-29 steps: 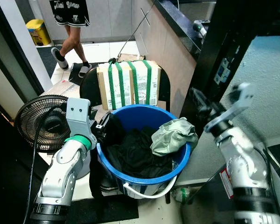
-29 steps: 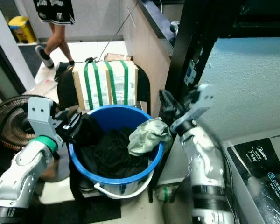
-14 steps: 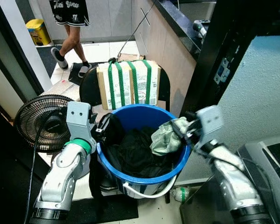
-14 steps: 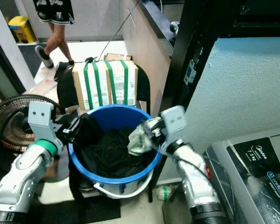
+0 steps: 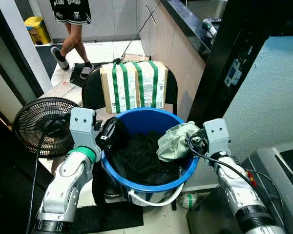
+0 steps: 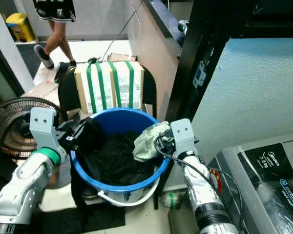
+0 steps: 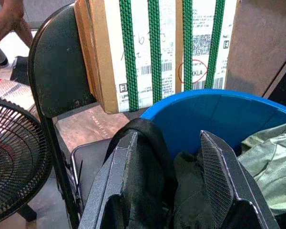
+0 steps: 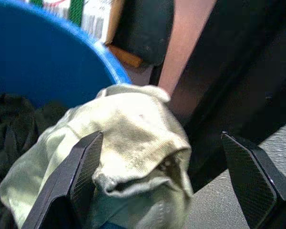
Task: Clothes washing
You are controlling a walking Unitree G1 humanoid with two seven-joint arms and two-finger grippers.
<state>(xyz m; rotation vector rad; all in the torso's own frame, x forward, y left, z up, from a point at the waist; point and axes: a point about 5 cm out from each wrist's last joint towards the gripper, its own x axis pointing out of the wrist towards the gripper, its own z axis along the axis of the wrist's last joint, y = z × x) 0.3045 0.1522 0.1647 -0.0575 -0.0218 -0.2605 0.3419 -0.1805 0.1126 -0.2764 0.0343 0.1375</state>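
Between right claw (image 8: 157,188) fingers, pale green garment (image 8: 128,143)

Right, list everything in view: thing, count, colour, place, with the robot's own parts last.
Round plastic bucket: one, blue, centre, on the chair's seat.
Dark clothes: a heap, black, inside the bucket.
Crumpled cloth garment: one, pale green, over the bucket's right rim.
Strapped cardboard box: one, tan with green straps, on the black chair.
Floor fan: one, black, left.
Washing machine: one, grey, right.
Person's legs: top left, on the floor behind.
Left pincer: open, over black cloth at the bucket's left rim.
Right pincer: open, around the green garment.
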